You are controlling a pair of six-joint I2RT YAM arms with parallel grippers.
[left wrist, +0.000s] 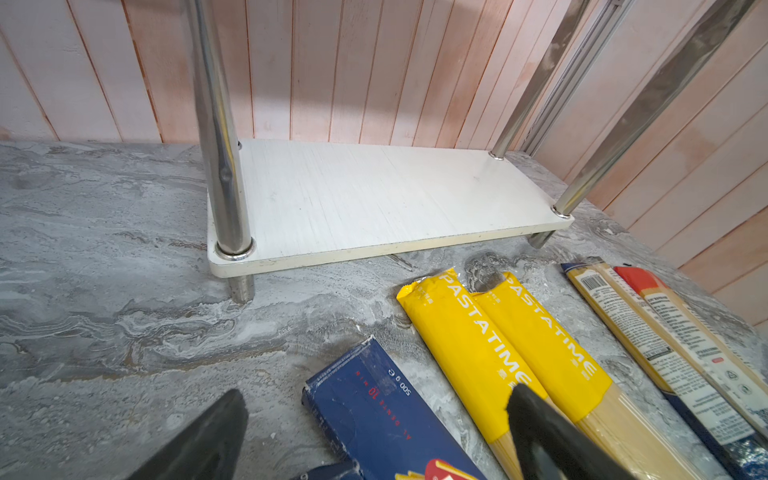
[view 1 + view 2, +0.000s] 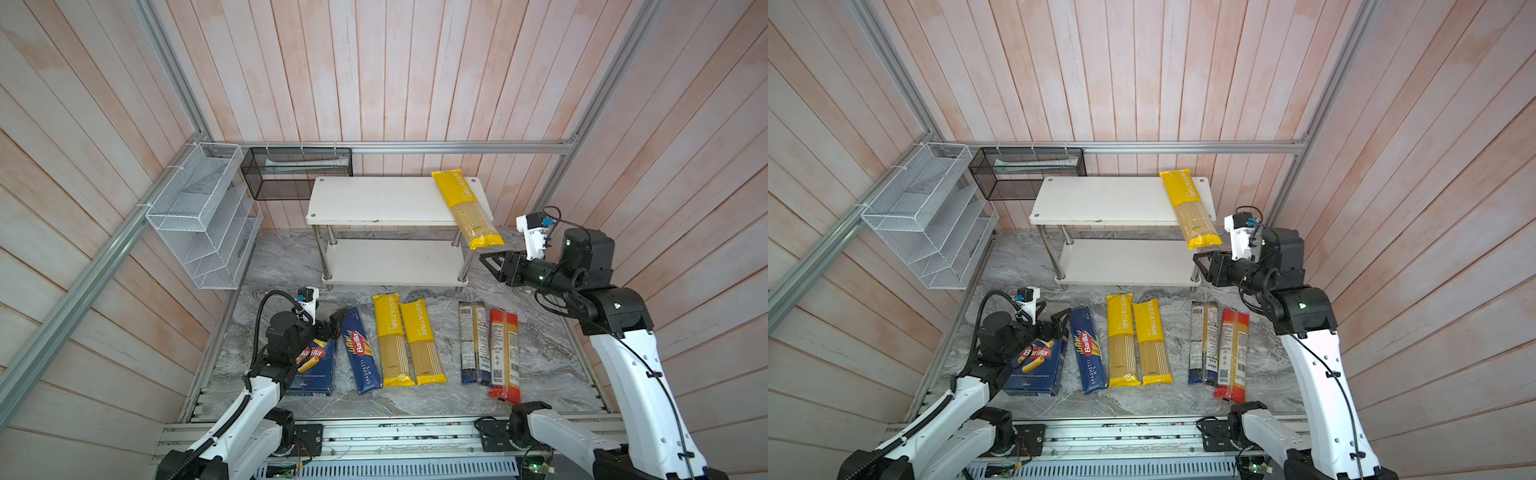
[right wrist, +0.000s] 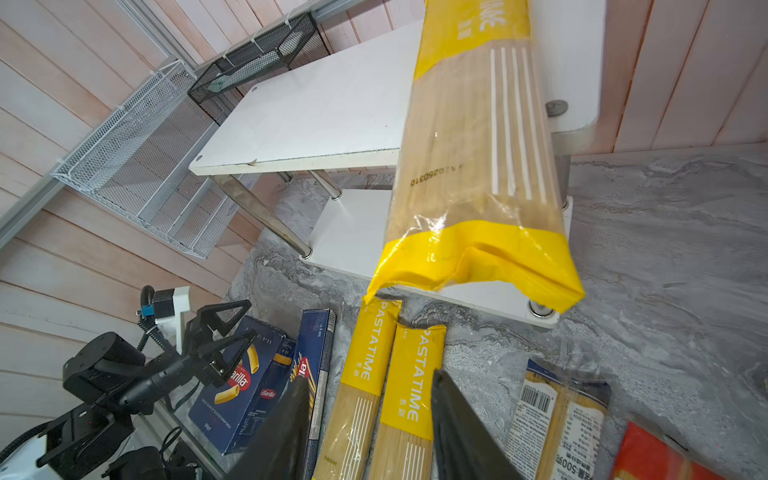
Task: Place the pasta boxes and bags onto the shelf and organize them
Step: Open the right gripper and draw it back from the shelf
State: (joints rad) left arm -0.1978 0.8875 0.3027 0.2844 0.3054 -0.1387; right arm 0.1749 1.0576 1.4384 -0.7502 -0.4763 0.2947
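Yellow bag jutting past shelf front edge, right pincer parted nearby

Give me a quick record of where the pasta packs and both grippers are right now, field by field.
On shelf: one yellow bag on the top board, its near end overhanging the front edge
Lower board: bare
On table: wide blue box, narrow blue box, two yellow bags, blue-ended bag, red-ended bag, side by side
Left gripper: open, empty, by the boxes' far ends
Right gripper: open, empty, near the overhanging bag end, not touching
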